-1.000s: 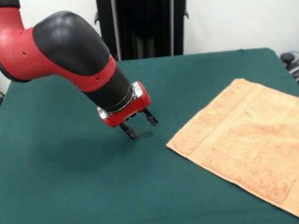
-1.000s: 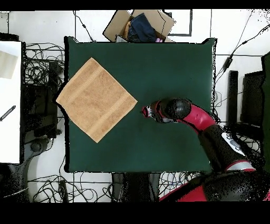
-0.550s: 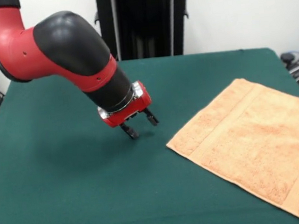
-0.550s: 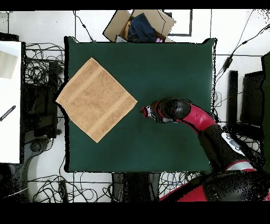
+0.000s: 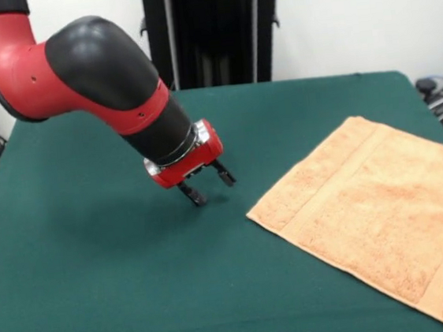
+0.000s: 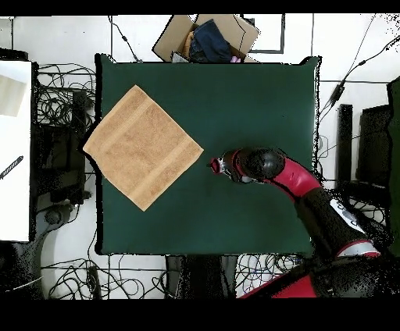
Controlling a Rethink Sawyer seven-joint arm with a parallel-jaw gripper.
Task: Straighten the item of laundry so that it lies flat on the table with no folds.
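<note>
The item of laundry is a peach-orange terry towel spread flat on the table, turned like a diamond, with a woven band near two opposite edges. No fold shows in it. One corner hangs slightly past the table's edge in the overhead view. My gripper hovers just above the green cloth, a short way from the towel's nearest corner. It is open and holds nothing.
A cardboard box with dark cloth in it sits on the floor past one table edge. Cables lie around the table. A black stand rises behind the far edge.
The arm's upper part has shifted very slightly. The gripper and the towel stay where they were.
</note>
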